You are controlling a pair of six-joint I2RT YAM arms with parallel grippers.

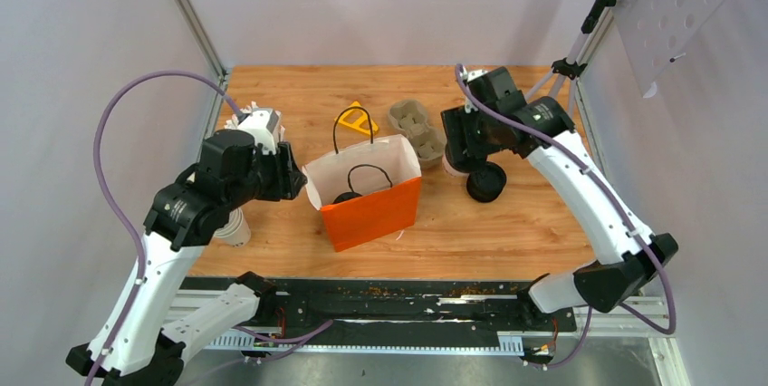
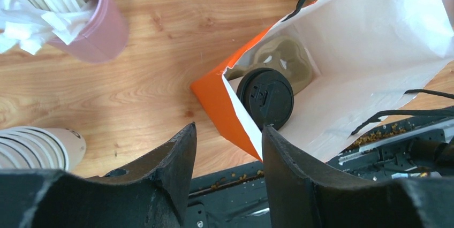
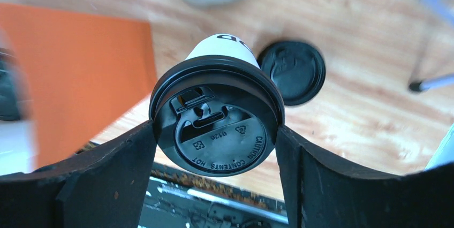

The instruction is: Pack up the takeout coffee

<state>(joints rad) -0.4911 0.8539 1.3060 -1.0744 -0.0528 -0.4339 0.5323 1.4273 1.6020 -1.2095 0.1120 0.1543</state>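
Observation:
A takeout coffee cup (image 3: 222, 46), white with a black lid (image 3: 217, 105), is held tilted above the table, and my right gripper (image 3: 216, 129) is shut on the lid's rim. From above, that gripper (image 1: 453, 161) is just right of the orange paper bag (image 1: 371, 214). A second lidded cup (image 2: 266, 97) stands inside the bag in a pulp carrier (image 2: 286, 59). My left gripper (image 2: 228, 127) is open at the bag's left rim (image 2: 241, 113), whose edge runs close to the right finger. From above, the left gripper (image 1: 295, 173) is beside the bag's left side.
A loose black lid (image 3: 293, 71) lies on the table right of the held cup. A pulp carrier (image 1: 417, 125) and a yellow triangle (image 1: 360, 120) sit behind the bag. A pink cup of straws (image 2: 104, 30) and a stack of lidless cups (image 2: 37, 145) stand at the left.

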